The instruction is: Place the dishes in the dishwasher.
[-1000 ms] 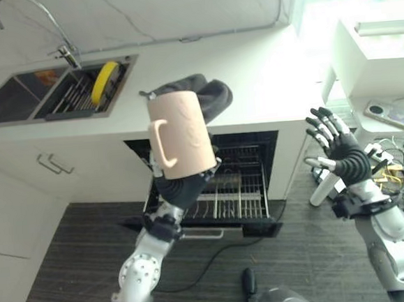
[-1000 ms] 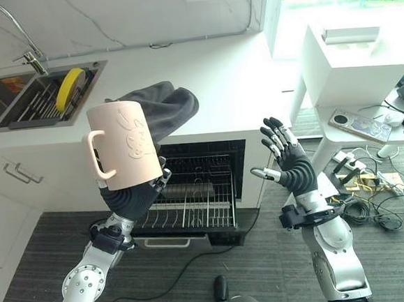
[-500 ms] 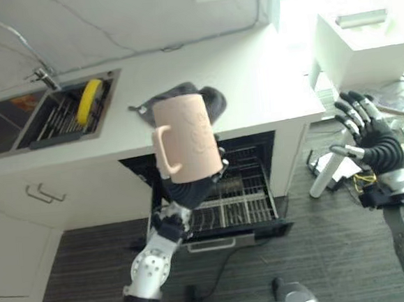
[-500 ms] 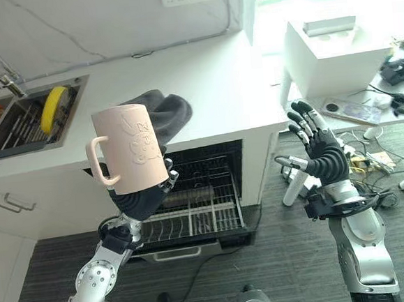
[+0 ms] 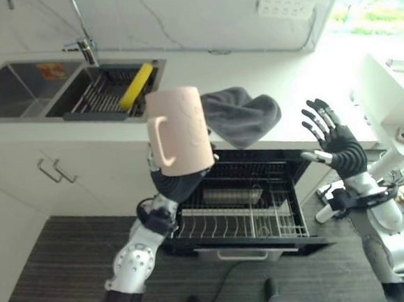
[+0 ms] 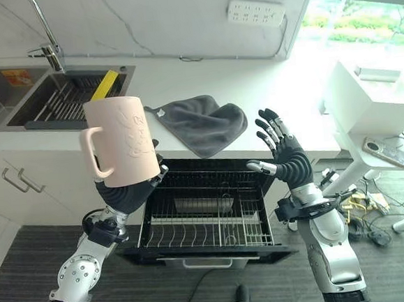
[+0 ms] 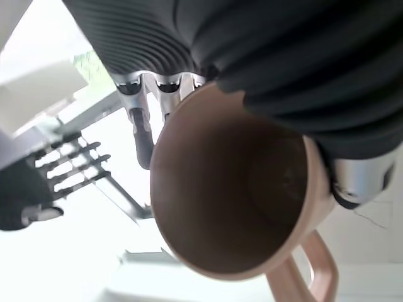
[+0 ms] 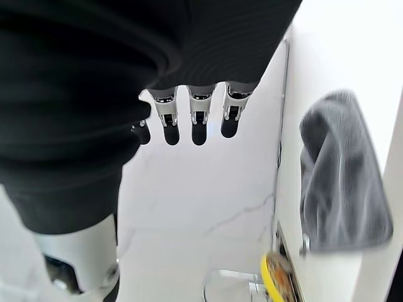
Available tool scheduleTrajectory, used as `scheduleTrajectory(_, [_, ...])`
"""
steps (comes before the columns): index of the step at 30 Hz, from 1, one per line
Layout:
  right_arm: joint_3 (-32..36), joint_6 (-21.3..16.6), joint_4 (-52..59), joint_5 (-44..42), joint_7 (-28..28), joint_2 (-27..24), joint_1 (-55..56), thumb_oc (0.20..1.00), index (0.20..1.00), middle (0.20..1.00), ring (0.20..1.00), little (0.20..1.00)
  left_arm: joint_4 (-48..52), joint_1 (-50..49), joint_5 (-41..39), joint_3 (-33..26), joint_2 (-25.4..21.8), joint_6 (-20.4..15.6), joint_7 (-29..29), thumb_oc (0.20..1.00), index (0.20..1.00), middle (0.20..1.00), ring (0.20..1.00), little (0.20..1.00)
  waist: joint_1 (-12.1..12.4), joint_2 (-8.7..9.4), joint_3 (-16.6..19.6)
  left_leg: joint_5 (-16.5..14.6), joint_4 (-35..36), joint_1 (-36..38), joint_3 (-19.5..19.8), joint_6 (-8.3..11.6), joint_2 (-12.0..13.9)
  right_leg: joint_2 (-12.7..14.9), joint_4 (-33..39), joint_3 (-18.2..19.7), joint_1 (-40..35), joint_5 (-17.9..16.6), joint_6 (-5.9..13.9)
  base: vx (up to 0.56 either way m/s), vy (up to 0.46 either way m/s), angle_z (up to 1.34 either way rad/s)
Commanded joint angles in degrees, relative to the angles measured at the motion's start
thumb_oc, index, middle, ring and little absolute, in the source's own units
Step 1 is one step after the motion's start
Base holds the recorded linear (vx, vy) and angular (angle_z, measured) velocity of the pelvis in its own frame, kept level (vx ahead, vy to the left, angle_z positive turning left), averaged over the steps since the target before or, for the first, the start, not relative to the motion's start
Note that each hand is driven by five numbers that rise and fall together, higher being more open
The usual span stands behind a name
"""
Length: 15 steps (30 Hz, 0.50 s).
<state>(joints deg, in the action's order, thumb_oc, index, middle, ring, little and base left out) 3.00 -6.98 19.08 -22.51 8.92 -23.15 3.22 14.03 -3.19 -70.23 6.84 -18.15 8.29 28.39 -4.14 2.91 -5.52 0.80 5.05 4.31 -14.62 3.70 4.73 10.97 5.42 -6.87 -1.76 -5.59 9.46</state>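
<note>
Standing open under the white counter (image 6: 269, 111), the dishwasher (image 6: 207, 213) shows its wire rack (image 6: 208, 227) pulled out and low in the scene, with something metal lying near the rack's back. That rack is where the pink mug (image 6: 121, 140) has to go, and the mug sits well above it and toward the robot's left — so the coming move, as I judge it, is mostly a drop, with a small shift toward the robot's right.

On the counter a grey cloth (image 6: 203, 123) hangs over the edge just above the dishwasher's mouth. Further to the robot's left, the sink (image 5: 16, 99) holds a drying rack (image 5: 103, 96) with a yellow plate (image 5: 135, 86) on edge in it.

The mug's long axis runs close to vertical, tilted a little, with the handle turned to the robot's left. The left wrist view looks straight into its open mouth, which appears empty.

The left hand (image 6: 128, 192) is the nearer one — it grips the mug from below, fingers (image 7: 141, 119) wrapped round the wall. The right hand (image 6: 286, 158) is raised just beside the dishwasher's right edge, fingers spread apart, touching nothing.
</note>
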Motion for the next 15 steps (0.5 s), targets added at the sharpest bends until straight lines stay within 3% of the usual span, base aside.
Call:
scheduleTrajectory(1, [3.5, 1.4, 2.8, -3.4, -0.2, -3.0, -1.9, 1.000, 1.000, 1.000, 1.000, 1.000, 3.3, 4.3, 9.9, -3.0, -0.7, -7.6, -5.1, 0.200, 0.200, 0.200, 0.200, 0.200, 0.1, -1.43, 0.1, -2.6, -0.1, 0.8, 4.6, 1.10, 6.3, -1.2, -0.4, -1.9, -2.6, 5.4, -0.84, 0.01, -0.100, -0.13])
scheduleTrajectory(5, [4.0, 3.6, 2.0, -7.0, 1.1, -2.8, -2.1, 1.000, 1.000, 1.000, 1.000, 1.000, 2.4, 4.5, 17.6, -4.2, -2.9, -8.3, -2.8, 0.200, 0.200, 0.200, 0.200, 0.200, 0.2, -1.99, 0.4, -2.0, -0.1, 0.8, 4.5, 1.88, 7.2, -1.4, -0.4, -2.9, -3.2, 6.0, -1.07, 0.00, -0.062, -0.09])
scheduleTrajectory(13, [1.3, 6.8, -0.1, -15.1, 6.7, -1.5, -3.6, 1.000, 1.000, 1.000, 1.000, 1.000, -0.6, 6.3, 17.0, -1.2, -2.9, -6.3, -0.8, 0.200, 0.200, 0.200, 0.200, 0.200, -0.4, -2.70, 1.3, -2.1, -0.1, 1.8, 4.0, 2.37, 7.7, -1.3, -0.4, -2.9, -4.0, 6.3, -0.98, 0.01, 0.000, 0.00])
scheduleTrajectory(15, [0.0, 8.3, -1.6, -17.9, 9.5, -1.3, -5.4, 1.000, 1.000, 1.000, 1.000, 1.000, -2.4, 7.3, 18.9, 1.3, -2.8, -6.3, 2.2, 0.200, 0.200, 0.200, 0.200, 0.200, -0.5, -2.86, 1.5, -2.3, -0.1, 2.1, 4.0, 2.60, 7.7, -1.2, -0.4, -3.0, -4.2, 6.3, -0.86, 0.00, 0.000, 0.00])
